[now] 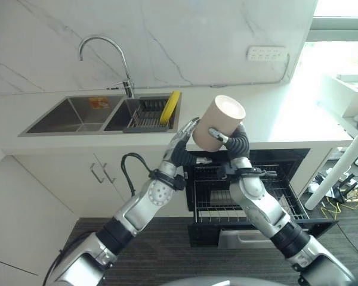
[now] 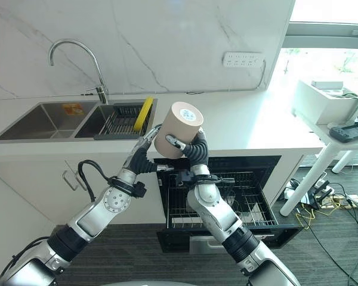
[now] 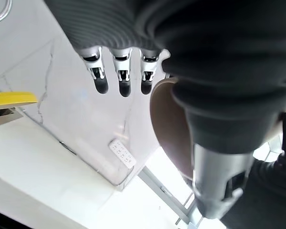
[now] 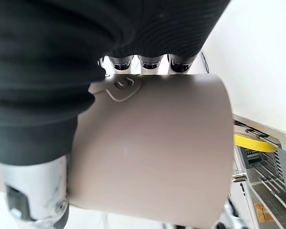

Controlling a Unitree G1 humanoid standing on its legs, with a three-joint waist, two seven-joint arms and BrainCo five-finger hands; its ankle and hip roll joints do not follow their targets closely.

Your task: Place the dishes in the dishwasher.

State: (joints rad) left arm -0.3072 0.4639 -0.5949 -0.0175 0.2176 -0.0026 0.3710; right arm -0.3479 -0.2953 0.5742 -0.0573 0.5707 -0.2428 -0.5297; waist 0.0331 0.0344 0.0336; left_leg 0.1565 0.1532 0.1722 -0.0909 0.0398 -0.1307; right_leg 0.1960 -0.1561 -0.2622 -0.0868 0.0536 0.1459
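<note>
A beige cup [image 1: 218, 122] with a white round sticker on its upturned base is held up tilted above the counter's front edge, over the open dishwasher. My right hand [image 1: 238, 143] is shut on it, the thumb lying across the cup's side [image 4: 152, 152] and the fingers curled behind it. My left hand [image 1: 180, 143] is open just left of the cup, its fingers [image 3: 121, 81] straight alongside it. I cannot tell whether they touch it. The dishwasher's wire rack [image 1: 286, 196] is pulled out below the counter. A yellow plate [image 1: 170, 107] stands on edge in the sink's drying rack.
A double steel sink [image 1: 71, 114] with a curved faucet [image 1: 107, 47] lies at the left of the white counter [image 1: 274, 113]. A white side table [image 2: 328, 104] stands at the right, with cables [image 1: 346, 196] on the floor beneath it.
</note>
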